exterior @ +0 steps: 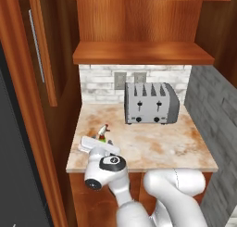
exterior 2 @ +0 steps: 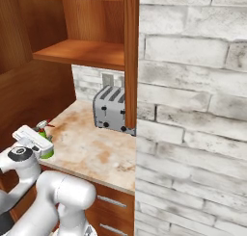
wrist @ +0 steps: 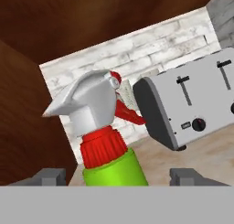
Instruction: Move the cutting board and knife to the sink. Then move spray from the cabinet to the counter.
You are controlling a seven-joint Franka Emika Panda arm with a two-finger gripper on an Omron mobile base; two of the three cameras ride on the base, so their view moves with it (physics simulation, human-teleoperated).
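The spray (wrist: 112,141), a green bottle with a red collar and a pale trigger head, stands upright on the counter (exterior: 152,145) near its front left corner. It also appears as the spray (exterior: 102,132) and the spray (exterior 2: 44,132). My gripper (wrist: 116,176) is open around the bottle's body, with a gap between each fingertip (wrist: 45,176) and the green plastic. From the base cameras the gripper (exterior: 102,141) (exterior 2: 37,139) reaches in from the front, level with the bottle's body. The open cabinet (exterior: 143,52) shelf is bare above. The cutting board, knife and sink are out of view.
A silver toaster (exterior: 150,103) (exterior 2: 111,110) (wrist: 192,109) stands at the back of the counter against the brick backsplash. A wooden side panel (exterior: 28,105) walls the left, a grey wall (exterior: 217,110) the right. Drawers (exterior 2: 113,201) sit below.
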